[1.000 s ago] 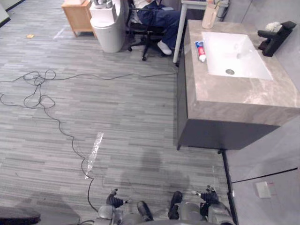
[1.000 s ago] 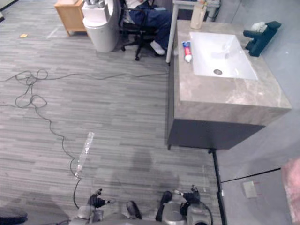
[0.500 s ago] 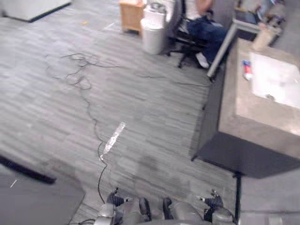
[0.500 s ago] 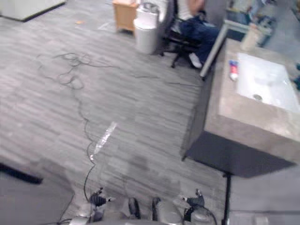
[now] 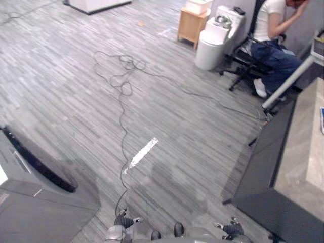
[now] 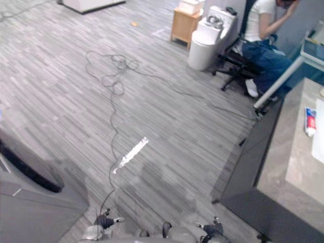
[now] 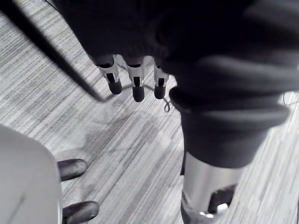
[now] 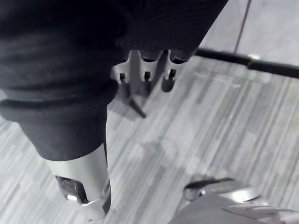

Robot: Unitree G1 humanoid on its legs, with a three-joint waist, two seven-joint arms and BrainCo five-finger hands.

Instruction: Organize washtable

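In the left eye view, the washtable's grey stone tabletop [image 5: 304,152] is seen at the right edge, carried on a dark base [image 5: 263,162]. A grey striped floor [image 5: 76,101] is spread out to its left, and a pale shiny strip [image 5: 142,154] is laid flat on it, well apart from the tabletop. At the far end a white toilet [image 5: 215,40] is set just beside a small wooden cabinet [image 5: 191,23]. A person [image 5: 271,35] is seated on a black office chair [image 5: 243,66] near the tabletop's far corner, and a slanted white pole [image 5: 286,83] is seen crossing in front of the chair. A large grey block [image 5: 35,202] is placed at the lower left.

In the right eye view, a toothpaste tube [image 6: 309,121] is found lying flat on the tabletop, near its far end and just beside the white basin [image 6: 320,136].

In the left wrist view, the left robot hand [image 7: 134,84] is held above bare floor, its fingers straight and hanging loose, with nothing grasped.

In the right wrist view, the right robot hand [image 8: 145,70] is shown above the floor, fingers relaxed and empty
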